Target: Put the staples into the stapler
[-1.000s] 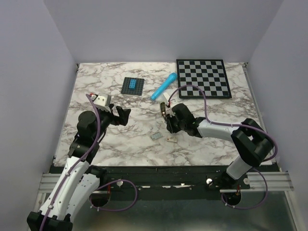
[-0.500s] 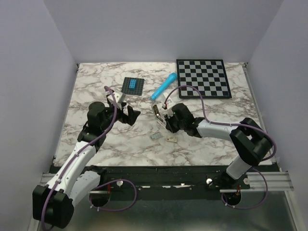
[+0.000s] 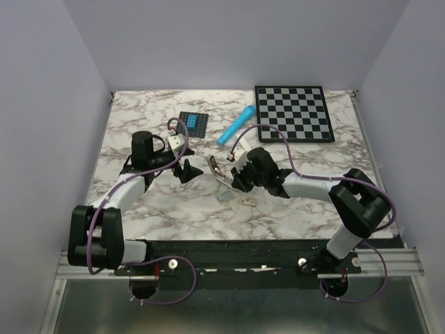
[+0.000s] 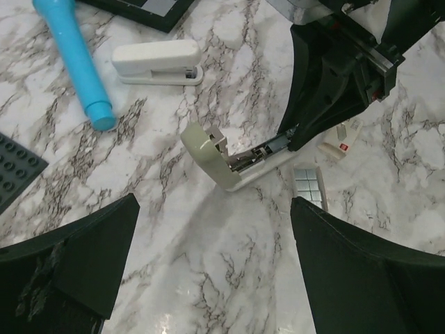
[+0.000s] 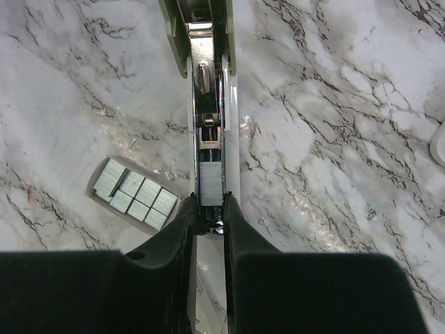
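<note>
My right claw [image 3: 231, 180] [image 5: 208, 209] is clenched on the front end of the stapler [image 3: 216, 170] [image 4: 233, 163] [image 5: 208, 104], one finger on each side of its base. My left claw [image 3: 188, 170] [image 4: 214, 202] is released, jaws spread wide with nothing between them. It faces the stapler's rear end from close by.

1. Desk [image 3: 139, 209]: white marble pattern with grey veins. It carries every item below.
2. Chessboard [image 3: 292, 113]: lies flat at the far right corner.
3. Studded baseplate [image 3: 192, 123]: dark, with blue bricks on it. It lies far centre-left, well apart from the stapler.
4. Blue cylinder [image 3: 236, 124] [image 4: 73, 62]: lies on its side between the baseplate and the chessboard.
5. Stapler: cream body at mid-desk between my two claws, lid swung open and metal rail exposed. A ribbed silvery piece sits in the rail just ahead of my right fingertips. It is a strip of staples.
6. White stapler [image 4: 158, 62]: a second one, closed, lying on the desk near one end of the blue cylinder.
7. More staples: a flat silvery block lying on the desk on the near side of the open stapler, not in the rail.
8. Cream tab [image 3: 247, 202] [image 4: 341, 139]: carries a red mark and lies just beside the staples.
</note>
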You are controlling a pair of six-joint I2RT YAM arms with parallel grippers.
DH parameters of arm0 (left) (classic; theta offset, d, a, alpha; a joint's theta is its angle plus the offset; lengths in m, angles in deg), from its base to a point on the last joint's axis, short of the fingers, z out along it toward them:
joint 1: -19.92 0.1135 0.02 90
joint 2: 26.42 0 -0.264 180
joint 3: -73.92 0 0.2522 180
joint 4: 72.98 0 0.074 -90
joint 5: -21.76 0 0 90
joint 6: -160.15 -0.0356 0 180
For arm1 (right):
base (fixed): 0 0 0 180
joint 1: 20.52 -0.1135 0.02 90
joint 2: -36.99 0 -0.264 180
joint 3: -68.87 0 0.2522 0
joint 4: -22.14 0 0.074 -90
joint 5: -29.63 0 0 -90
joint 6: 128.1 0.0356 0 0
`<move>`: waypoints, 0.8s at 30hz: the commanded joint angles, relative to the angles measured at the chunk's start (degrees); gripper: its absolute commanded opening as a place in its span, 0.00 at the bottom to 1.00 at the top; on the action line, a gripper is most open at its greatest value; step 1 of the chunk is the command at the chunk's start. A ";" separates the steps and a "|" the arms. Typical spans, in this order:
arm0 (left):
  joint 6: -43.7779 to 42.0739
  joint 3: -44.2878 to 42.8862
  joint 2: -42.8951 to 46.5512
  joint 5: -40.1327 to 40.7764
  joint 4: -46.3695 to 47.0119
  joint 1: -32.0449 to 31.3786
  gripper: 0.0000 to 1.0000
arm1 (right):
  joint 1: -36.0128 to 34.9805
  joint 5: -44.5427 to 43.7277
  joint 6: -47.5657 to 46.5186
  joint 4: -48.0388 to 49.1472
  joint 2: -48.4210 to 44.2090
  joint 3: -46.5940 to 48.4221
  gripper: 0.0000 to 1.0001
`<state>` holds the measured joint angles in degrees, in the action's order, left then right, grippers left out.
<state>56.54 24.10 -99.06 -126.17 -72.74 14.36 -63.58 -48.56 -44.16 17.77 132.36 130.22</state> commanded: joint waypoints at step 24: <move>-48.27 -16.33 -10.42 -10.18 -41.77 -4.81 0.99 | -1.67 12.79 -6.85 7.93 -7.83 -6.37 0.01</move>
<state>12.50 9.15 -109.29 -133.21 -113.38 9.71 -64.35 -38.68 -49.15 22.25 127.07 124.80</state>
